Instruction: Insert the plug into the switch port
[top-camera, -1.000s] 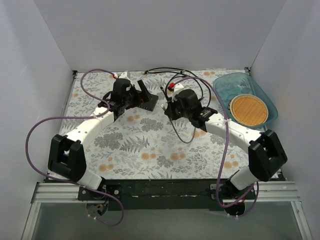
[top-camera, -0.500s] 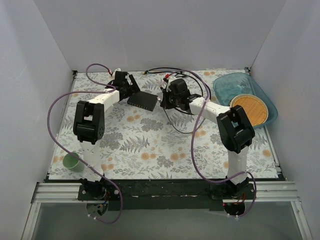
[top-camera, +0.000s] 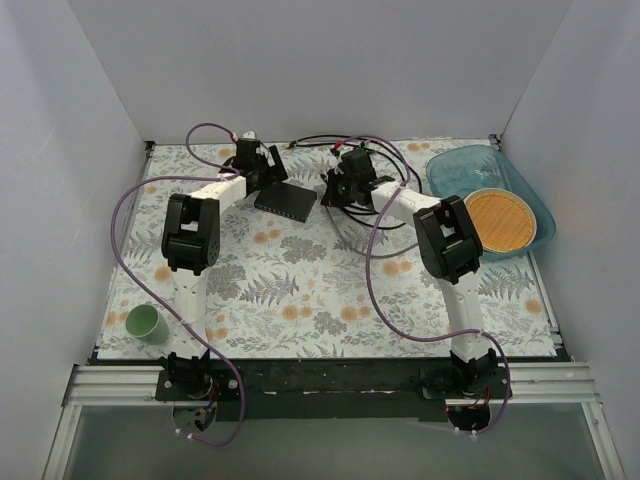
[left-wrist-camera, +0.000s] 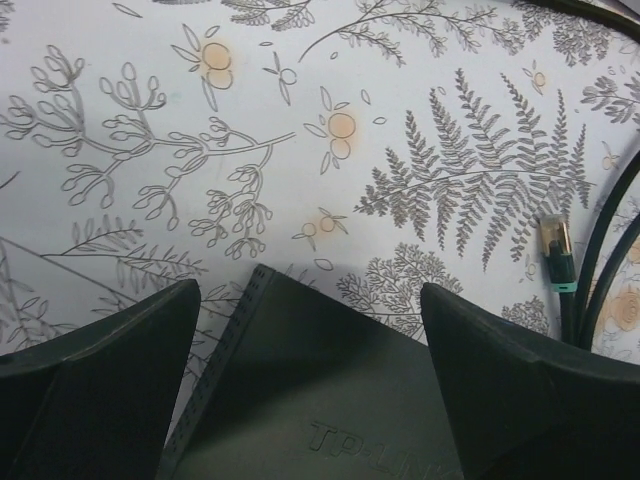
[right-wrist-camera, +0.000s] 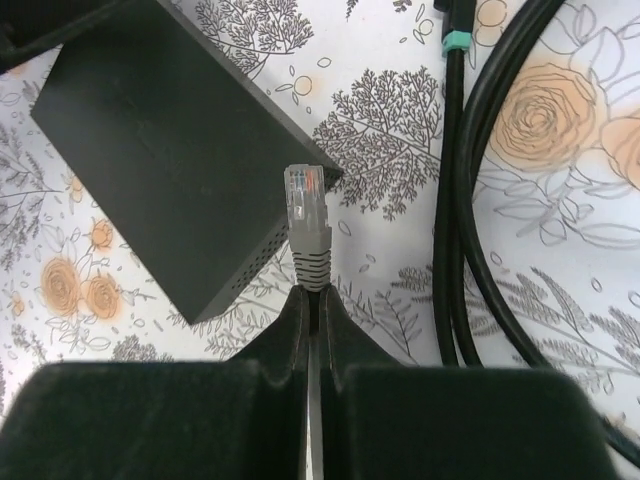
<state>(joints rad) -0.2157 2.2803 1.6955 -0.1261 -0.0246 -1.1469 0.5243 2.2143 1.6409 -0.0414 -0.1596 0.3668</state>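
The switch, a flat black box, lies on the flowered mat at the far middle. My left gripper hangs open over its far left end. In the left wrist view the switch lies between the wide-apart fingers, with mat showing beside its vented edge. My right gripper is shut on the grey cable just behind the clear-tipped plug. The plug points at the right corner of the switch and stops short of it. The sockets do not show in either wrist view. In the top view the right gripper is just right of the switch.
Black cables loop on the mat right of the plug, one ending in a teal-banded connector. A blue tray holding an orange disc stands at the far right. A green cup stands near the front left.
Both arms have come down and stretched toward the far side, uncovering the green cup. The left gripper drew back to the switch's far end. The right gripper carried the plug slightly farther back.
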